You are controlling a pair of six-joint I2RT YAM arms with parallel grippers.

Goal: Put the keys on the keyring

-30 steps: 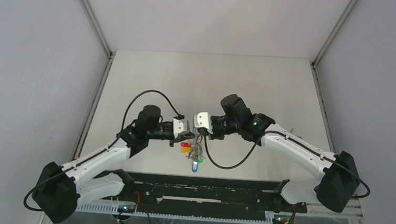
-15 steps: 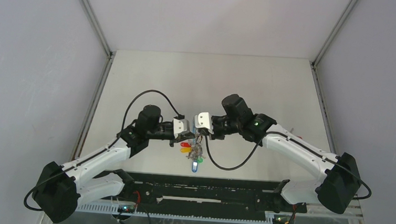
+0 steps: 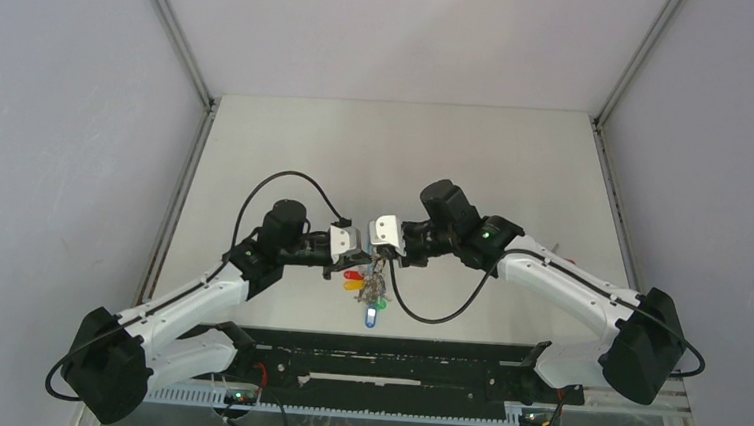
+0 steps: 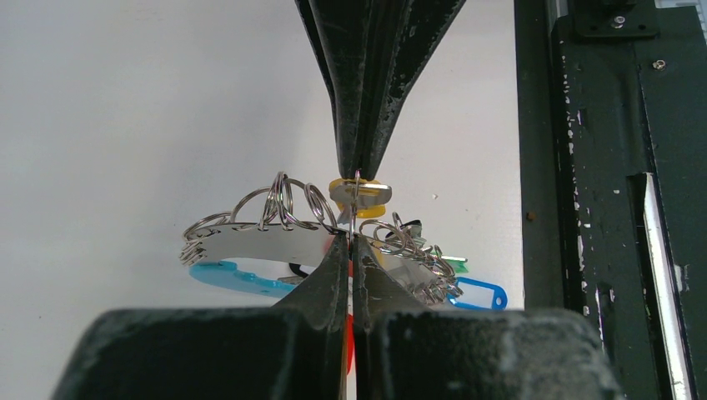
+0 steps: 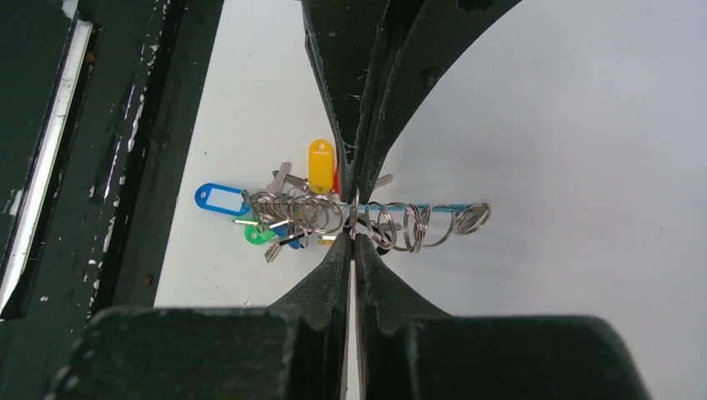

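Note:
The keyring (image 4: pixel 250 243), a grey band with a cyan section, hangs above the table between both grippers, fringed with small split rings and tagged keys. My left gripper (image 4: pixel 350 238) is shut on a thin split ring standing edge-on at the band. My right gripper (image 5: pixel 353 237) is shut on the same ring from the opposite side. An orange-yellow tagged key (image 4: pixel 360 192) hangs just behind the ring. A red tag (image 3: pixel 352 274) sits right under the left fingers. In the right wrist view the keyring (image 5: pixel 417 218) shows edge-on, with the yellow tag (image 5: pixel 320 165) beyond it.
Blue-tagged (image 4: pixel 479 293) and green-tagged (image 5: pixel 258 235) keys dangle from the bunch near the black rail (image 3: pixel 393 359) along the table's near edge. A small red thing (image 3: pixel 572 261) lies on the white tabletop beyond the right forearm.

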